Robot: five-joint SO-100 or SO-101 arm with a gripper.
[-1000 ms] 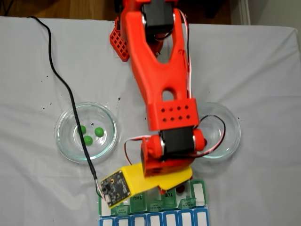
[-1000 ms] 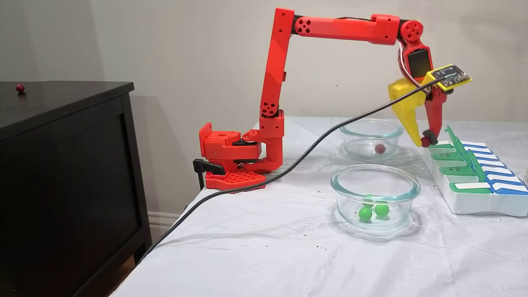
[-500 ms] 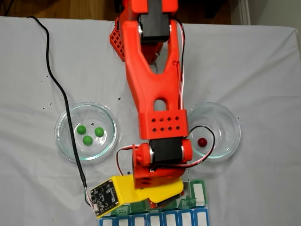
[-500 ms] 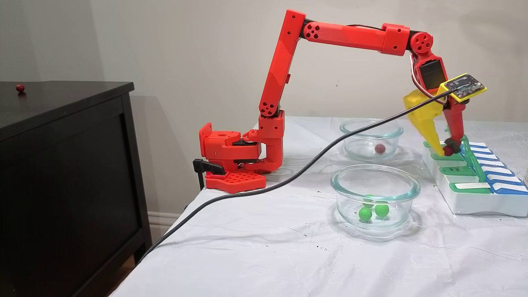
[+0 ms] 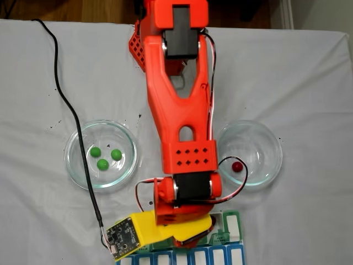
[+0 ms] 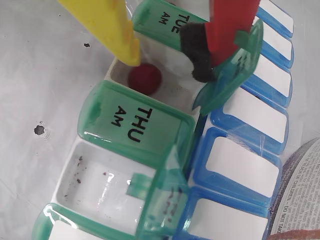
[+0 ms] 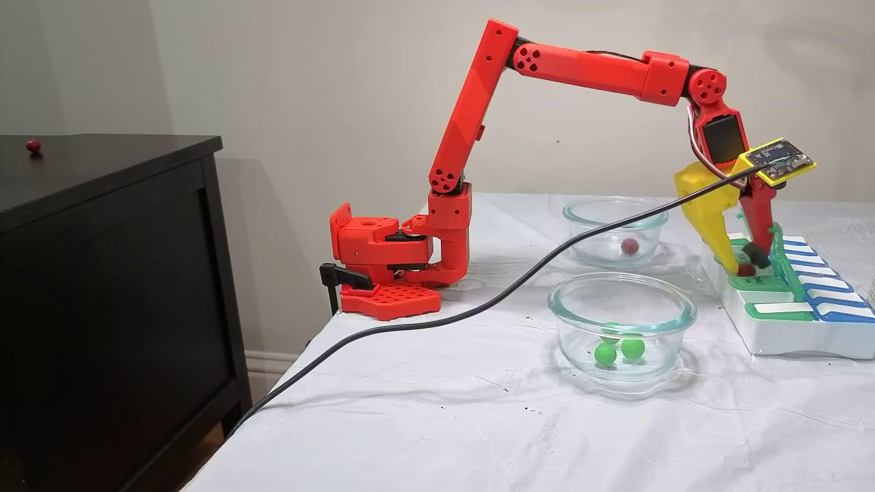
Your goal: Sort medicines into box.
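Note:
In the wrist view my gripper (image 6: 162, 55) stands open over the box (image 6: 132, 125), its tips in the uncovered cell between the TUE and THU lids. A dark red pill (image 6: 144, 77) lies in that cell just under the yellow finger (image 6: 120, 30), apart from the black pad (image 6: 197, 55) of the red finger. A fixed view from the side shows the gripper (image 7: 742, 262) low at the box (image 7: 786, 338) with the red pill (image 7: 746, 271) below its tips. Three green pills (image 5: 102, 164) sit in the left glass dish (image 5: 69, 160). One red pill (image 5: 237, 166) lies in the right dish (image 5: 274, 160).
A black cable (image 7: 478, 301) runs from the wrist camera across the white cloth and off the table's near left edge. The arm's base (image 7: 383, 253) is clamped at the table's left end. A black cabinet (image 7: 102, 273) stands beside the table with a red ball (image 7: 33, 145) on top.
The arm has swung along the box and lowered. The gripper, shut on the red pill a second ago, has opened, and the pill now lies in the cell.

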